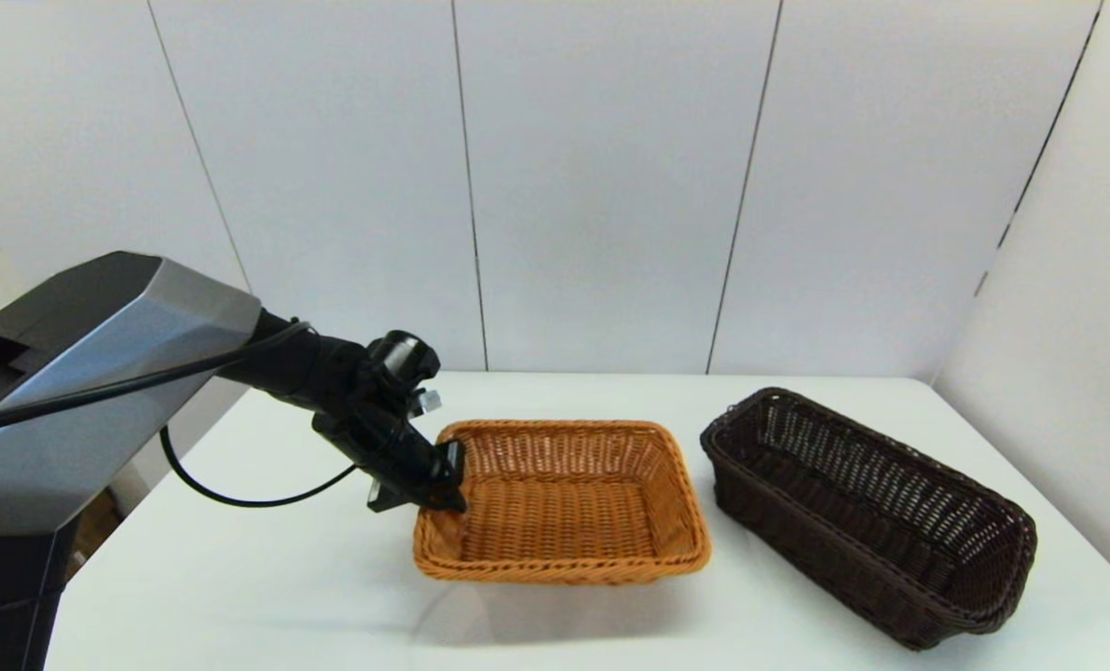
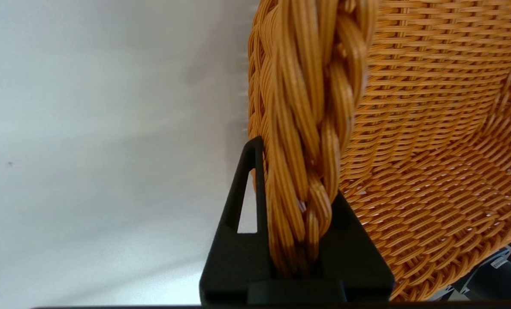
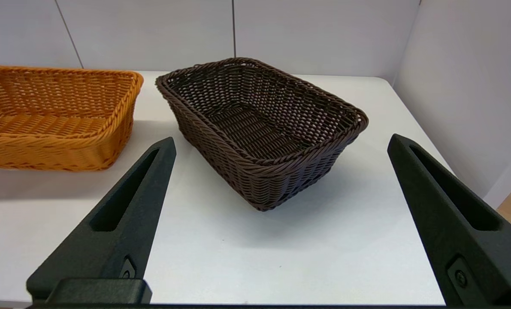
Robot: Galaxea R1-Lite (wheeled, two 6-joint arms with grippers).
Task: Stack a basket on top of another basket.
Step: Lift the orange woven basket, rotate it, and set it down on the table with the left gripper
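My left gripper (image 1: 447,485) is shut on the braided left rim of the orange-tan basket (image 1: 564,503) at the middle of the table. The left wrist view shows that rim (image 2: 306,107) pinched between the two black fingers of the left gripper (image 2: 296,180), one outside the wall and one inside. A shadow under the basket suggests it is slightly raised. The dark brown basket (image 1: 867,513) rests on the table to its right, set at an angle and touched by nothing. My right gripper (image 3: 282,140) is open, held back from the dark brown basket (image 3: 259,116), and is out of the head view.
The white table (image 1: 238,578) ends at a white panelled back wall and a side wall on the right. A black cable hangs from the left arm above the table's left part. A narrow gap separates the two baskets.
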